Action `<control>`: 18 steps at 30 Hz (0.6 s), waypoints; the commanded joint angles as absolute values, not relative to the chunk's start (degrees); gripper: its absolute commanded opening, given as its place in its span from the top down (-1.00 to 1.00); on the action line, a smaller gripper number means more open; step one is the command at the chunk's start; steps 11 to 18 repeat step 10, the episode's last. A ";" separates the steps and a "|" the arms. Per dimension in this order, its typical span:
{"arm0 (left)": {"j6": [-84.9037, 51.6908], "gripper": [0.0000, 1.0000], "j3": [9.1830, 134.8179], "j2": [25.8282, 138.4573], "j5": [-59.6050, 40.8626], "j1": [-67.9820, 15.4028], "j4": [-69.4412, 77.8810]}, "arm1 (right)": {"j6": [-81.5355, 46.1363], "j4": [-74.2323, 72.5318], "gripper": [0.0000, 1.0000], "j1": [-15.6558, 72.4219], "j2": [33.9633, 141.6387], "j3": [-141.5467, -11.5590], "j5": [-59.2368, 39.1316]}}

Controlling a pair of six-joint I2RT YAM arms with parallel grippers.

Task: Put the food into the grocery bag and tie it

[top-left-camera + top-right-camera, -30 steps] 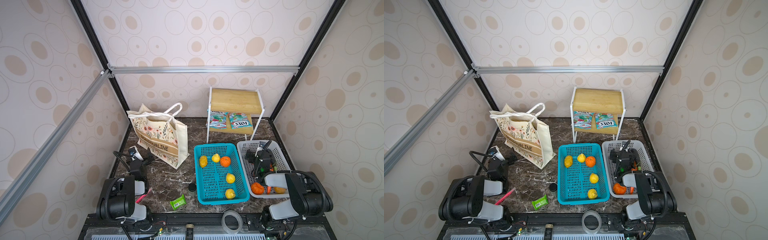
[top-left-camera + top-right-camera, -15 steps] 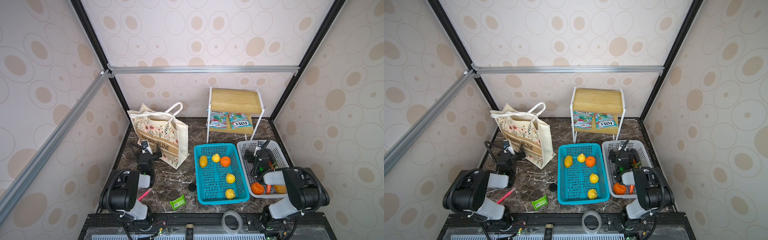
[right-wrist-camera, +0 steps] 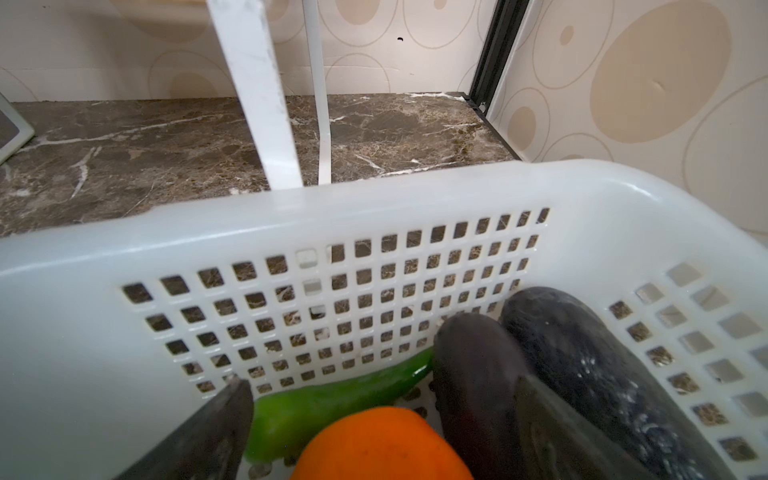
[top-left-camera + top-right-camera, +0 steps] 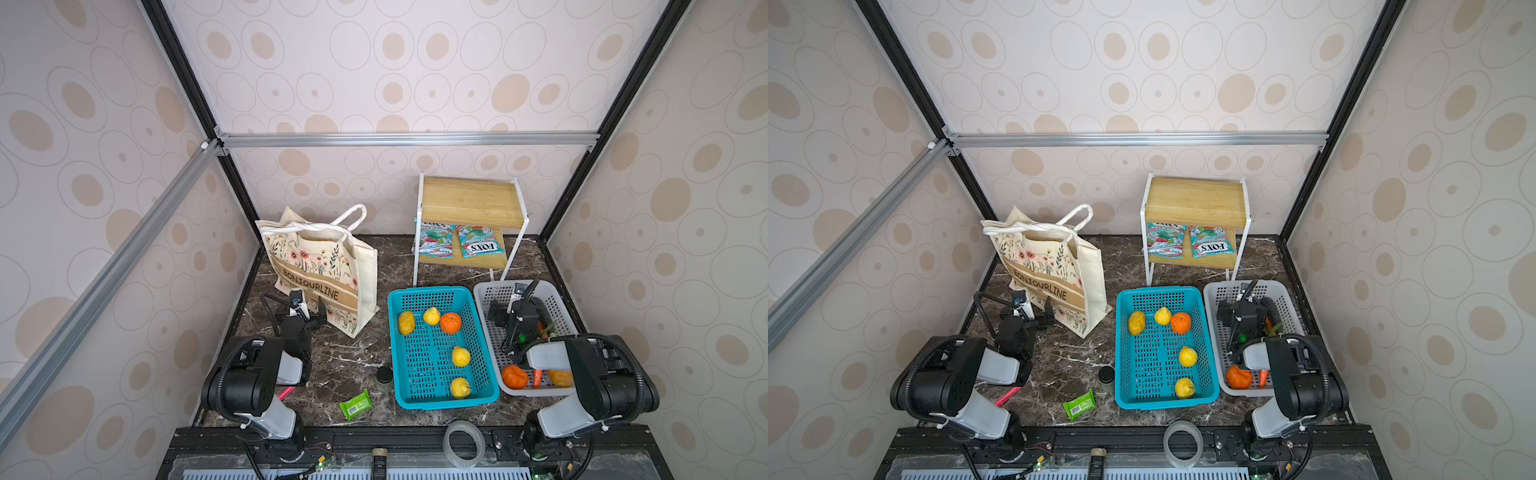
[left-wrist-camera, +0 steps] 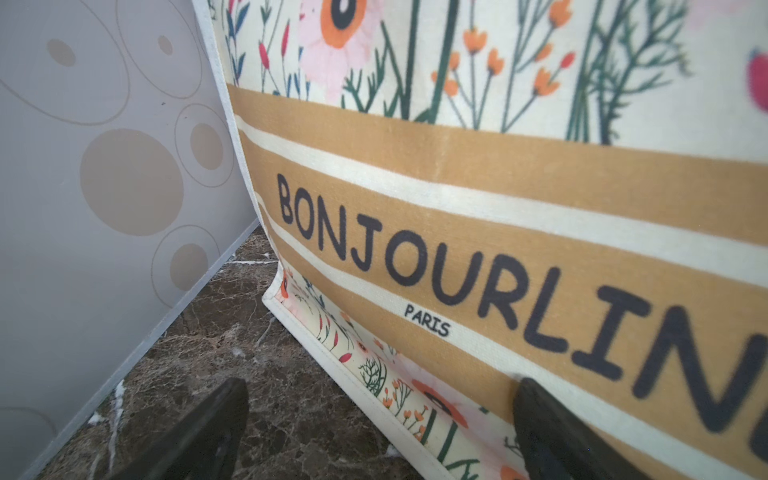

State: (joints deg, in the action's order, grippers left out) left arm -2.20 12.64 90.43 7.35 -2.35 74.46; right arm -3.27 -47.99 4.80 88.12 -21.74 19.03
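Left gripper (image 4: 309, 311) hangs low, jaws spread wide with nothing between them, facing the printed side of the bag (image 4: 320, 266). In the wrist view one finger (image 5: 557, 432) overlaps the tan band; whether it touches the cloth I cannot tell. The bag stands upright at the far left of the table (image 4: 345, 357), mouth up, white handles (image 4: 353, 214) loose on top. It is cream canvas with flowers and the word BONJOURLINE, and looks soft enough to sag under a load. Its mouth lies above and beyond this gripper, so the left arm is the nearer one for holding it open.

Near the front edge a green packet (image 4: 355, 405) lies flat, close to a small dark jar (image 4: 384, 376). Next, the blue basket (image 4: 444, 401) holds four yellow fruits (image 4: 460, 356) and an orange (image 4: 451, 323). Behind it, two snack packets (image 4: 480, 246) lie on the lower board of the shelf (image 4: 469, 201).

Down in the white basket (image 3: 374, 216), the right gripper (image 3: 382, 415) is also spread and empty. Food lies just under it: an orange piece (image 3: 382, 444) between the fingers, a green pepper (image 3: 332, 395) lying across the opening, and two eggplants (image 3: 582, 357) whose long axes run away toward the far wall. The right arm is clearly nearer for a pick. From there the bag lies to the left, past the blue basket.
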 commanded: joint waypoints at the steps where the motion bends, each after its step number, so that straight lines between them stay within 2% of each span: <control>1: -0.26 -0.98 12.74 90.40 6.69 -2.40 77.74 | -2.45 -48.16 -0.99 4.66 87.89 -22.76 18.84; 18: -0.81 -0.98 13.08 90.44 5.32 -1.68 77.25 | -2.40 -48.08 -0.99 4.68 87.89 -22.77 18.86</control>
